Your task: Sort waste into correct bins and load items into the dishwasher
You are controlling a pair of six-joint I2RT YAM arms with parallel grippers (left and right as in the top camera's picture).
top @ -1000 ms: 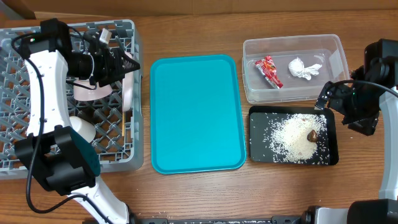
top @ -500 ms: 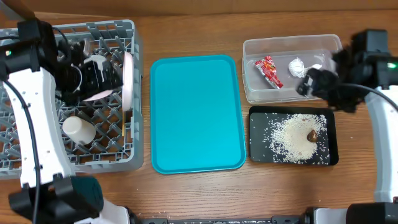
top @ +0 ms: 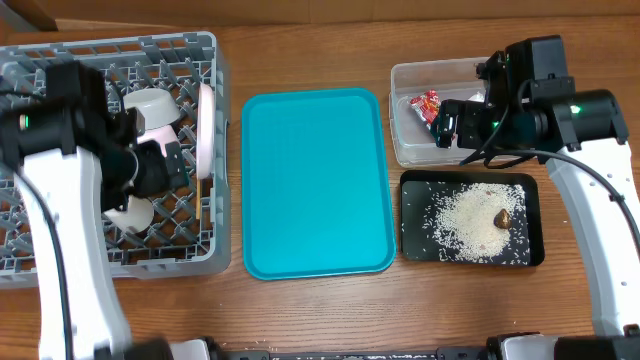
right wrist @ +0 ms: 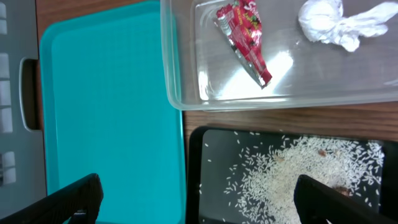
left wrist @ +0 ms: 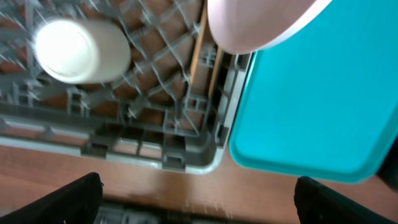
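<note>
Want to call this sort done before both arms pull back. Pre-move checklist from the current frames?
1. Red wrapper and tissue inside clear tub: ok.
2. Rice and brown lump on black tray: ok.
3. Teal tray with nothing left on it: ok.
4. Left gripper and right gripper open, holding nothing: ok.
5. White cup and chopsticks in rack: ok.
6. Every dish racked: cannot tell; the left arm hides part of the rack.
</note>
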